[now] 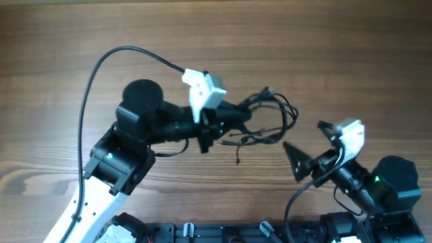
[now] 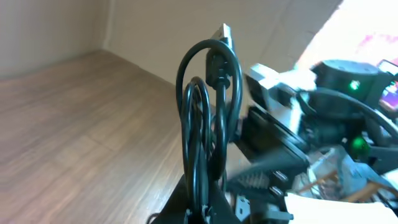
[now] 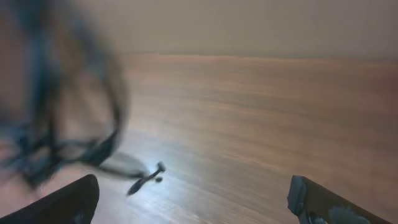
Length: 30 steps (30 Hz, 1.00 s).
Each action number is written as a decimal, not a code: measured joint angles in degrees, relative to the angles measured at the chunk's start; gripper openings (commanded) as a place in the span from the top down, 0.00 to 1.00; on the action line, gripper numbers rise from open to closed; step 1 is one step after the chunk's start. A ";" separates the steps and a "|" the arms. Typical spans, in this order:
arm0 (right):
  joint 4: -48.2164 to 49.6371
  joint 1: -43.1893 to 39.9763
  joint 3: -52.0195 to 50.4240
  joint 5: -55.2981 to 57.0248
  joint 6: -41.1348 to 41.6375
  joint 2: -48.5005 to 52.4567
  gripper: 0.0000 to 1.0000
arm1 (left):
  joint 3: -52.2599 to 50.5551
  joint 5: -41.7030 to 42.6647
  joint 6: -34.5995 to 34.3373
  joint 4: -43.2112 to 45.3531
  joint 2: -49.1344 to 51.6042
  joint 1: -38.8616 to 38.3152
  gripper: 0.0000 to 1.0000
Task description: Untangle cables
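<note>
The cables (image 1: 273, 116) are a bundle of thin black loops with loose strands, lifted above the wooden table at the centre. My left gripper (image 1: 237, 121) is shut on the bundle's left end. In the left wrist view the cables (image 2: 208, 118) rise in tall loops from the jaws (image 2: 204, 208). A strand with a small plug end (image 1: 237, 159) hangs down from the bundle. My right gripper (image 1: 298, 164) is open and empty, to the lower right of the bundle and apart from it. In the right wrist view the fingers (image 3: 193, 202) are spread wide, the cables (image 3: 59, 130) are a blur at left, and a plug end (image 3: 146, 177) hangs between.
The left arm's thick black cable (image 1: 94, 74) arcs over the table's left side. The robot bases and a dark rail (image 1: 229, 233) line the front edge. The right arm with a green light (image 2: 351, 84) shows behind the loops in the left wrist view.
</note>
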 measured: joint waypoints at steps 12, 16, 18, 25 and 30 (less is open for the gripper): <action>6.67 -0.07 0.00 -3.80 2.16 0.00 0.00 | 0.00 15.98 -4.72 1.36 -0.33 6.95 0.96; 8.96 -0.07 0.00 -1.22 7.15 0.00 0.01 | 0.02 20.13 -4.76 3.02 -0.35 6.95 0.96; 9.97 -0.07 0.00 -2.60 7.65 0.00 0.00 | 0.02 20.92 -4.74 3.02 -0.35 6.95 0.96; 6.03 -0.07 0.00 -10.82 4.66 0.00 0.00 | 0.02 21.73 -4.70 4.39 -0.39 9.01 0.96; 11.85 -0.07 -0.07 -11.69 4.96 0.00 0.00 | 0.02 24.83 -3.17 4.35 -0.39 10.49 0.96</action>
